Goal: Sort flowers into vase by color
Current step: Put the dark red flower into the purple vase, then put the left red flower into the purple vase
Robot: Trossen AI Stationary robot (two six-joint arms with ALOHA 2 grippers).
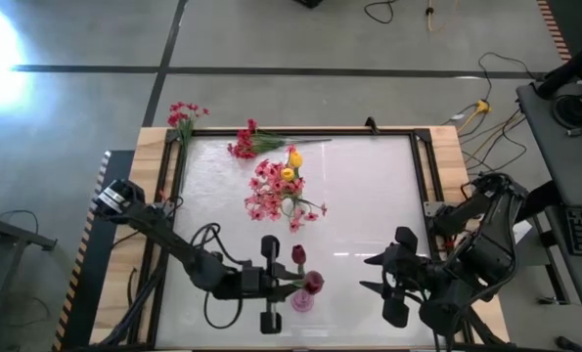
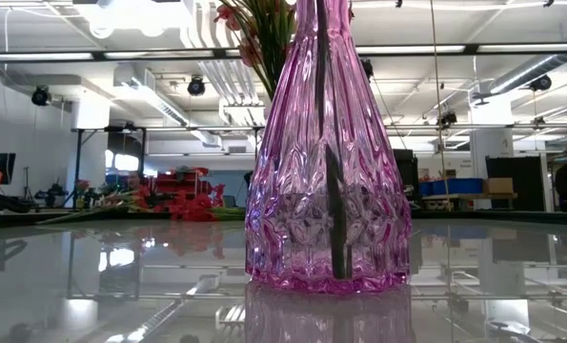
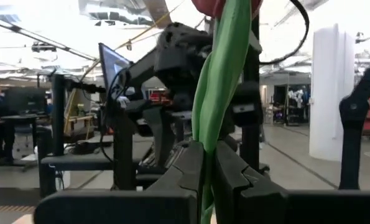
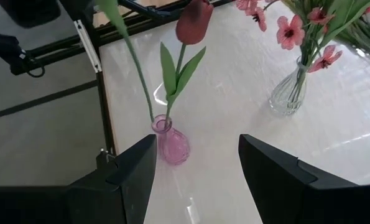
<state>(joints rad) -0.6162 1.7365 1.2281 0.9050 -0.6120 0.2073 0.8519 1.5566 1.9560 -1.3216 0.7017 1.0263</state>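
Two dark red buds (image 1: 301,256) on green stems standing in a pink glass vase (image 1: 302,298) near the surface's front edge, one stem upright with leaves (image 4: 172,78), the other leaning and pinched in the closed left gripper (image 1: 279,284). Pink blossoms (image 1: 267,192) and yellow tulips (image 1: 291,164) bunched upright in a clear vase (image 4: 288,94) at mid-surface. Red spray (image 1: 244,145) lying flat by the far edge, stem pointing right. Another red spray (image 1: 184,117) lying across the far left corner frame.
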